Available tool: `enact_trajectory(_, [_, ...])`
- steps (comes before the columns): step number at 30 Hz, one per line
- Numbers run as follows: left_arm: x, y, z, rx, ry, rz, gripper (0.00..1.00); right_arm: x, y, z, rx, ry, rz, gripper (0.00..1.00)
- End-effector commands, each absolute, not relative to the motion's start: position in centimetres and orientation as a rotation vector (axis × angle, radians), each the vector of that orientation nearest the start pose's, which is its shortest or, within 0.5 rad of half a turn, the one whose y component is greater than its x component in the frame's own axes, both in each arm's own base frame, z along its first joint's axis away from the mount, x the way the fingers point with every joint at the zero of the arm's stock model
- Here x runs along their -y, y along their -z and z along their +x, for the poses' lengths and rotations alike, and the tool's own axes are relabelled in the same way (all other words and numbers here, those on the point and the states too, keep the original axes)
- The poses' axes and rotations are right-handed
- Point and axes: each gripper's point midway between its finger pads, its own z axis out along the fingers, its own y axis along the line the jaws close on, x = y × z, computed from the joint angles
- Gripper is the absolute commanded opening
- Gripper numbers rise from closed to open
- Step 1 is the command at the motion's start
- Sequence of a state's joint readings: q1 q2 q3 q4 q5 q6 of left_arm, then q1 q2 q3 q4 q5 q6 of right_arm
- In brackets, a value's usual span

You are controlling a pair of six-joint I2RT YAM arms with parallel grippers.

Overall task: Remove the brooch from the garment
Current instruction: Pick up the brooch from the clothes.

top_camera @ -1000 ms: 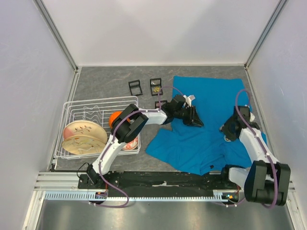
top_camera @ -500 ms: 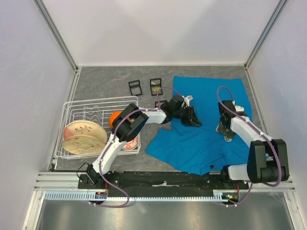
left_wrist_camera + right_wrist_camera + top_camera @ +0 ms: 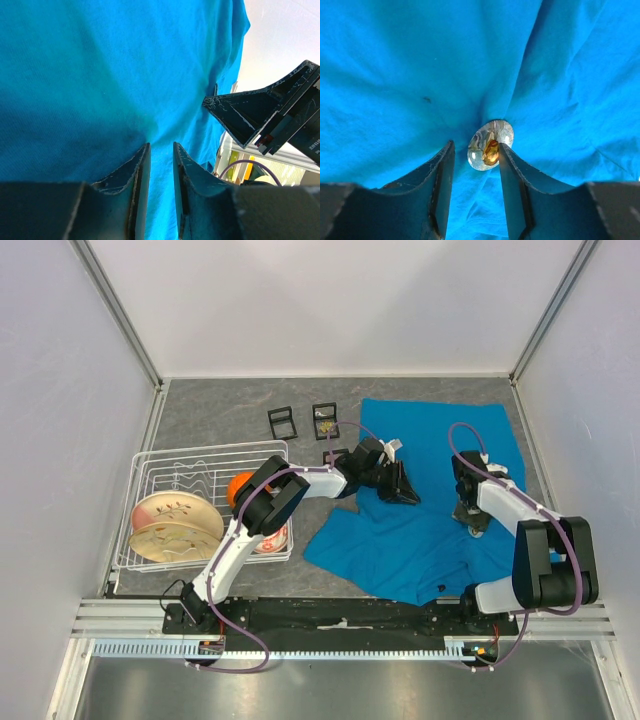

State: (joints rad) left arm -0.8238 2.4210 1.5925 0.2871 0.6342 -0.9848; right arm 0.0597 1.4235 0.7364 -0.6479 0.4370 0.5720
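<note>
The teal-blue garment (image 3: 440, 440) lies spread on the right half of the table. The brooch (image 3: 490, 145), an oval glassy piece with an amber centre, is pinned to the garment (image 3: 420, 65), which puckers around it. My right gripper (image 3: 476, 146) is open, with the brooch between its fingertips and the right finger touching its edge. From above, the right gripper (image 3: 470, 518) only partly hides the brooch. My left gripper (image 3: 403, 490) rests on the garment's middle-left part. Its jaws (image 3: 160, 146) are nearly closed on a fold of the cloth (image 3: 100, 75). The right gripper also shows in the left wrist view (image 3: 260, 117).
A white wire dish rack (image 3: 150, 465) at the left holds a patterned plate (image 3: 175, 525) and an orange object (image 3: 240, 485). Small black frames (image 3: 282, 421) (image 3: 325, 420) stand behind the left gripper. Side walls are close to both table edges.
My right arm has turned its gripper and come down a little over the brooch. The left arm has barely moved.
</note>
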Motion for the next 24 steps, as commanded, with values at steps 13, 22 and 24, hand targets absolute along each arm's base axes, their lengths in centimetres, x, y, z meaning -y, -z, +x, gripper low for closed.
enact_trajectory(13, [52.0,-3.7,30.5,-2.472,1.62,0.293,0.32,5.7,-3.9,23.3,-2.481,0.404,0.998,0.18])
enact_trajectory(22, [52.4,-4.8,30.4,-2.438,1.67,0.323,0.32,4.8,-5.2,23.8,-2.403,0.168,1.128,0.02])
enact_trajectory(24, [52.8,-5.8,30.0,-2.411,1.712,0.363,0.32,3.9,-5.4,24.5,-2.396,0.083,1.119,0.0])
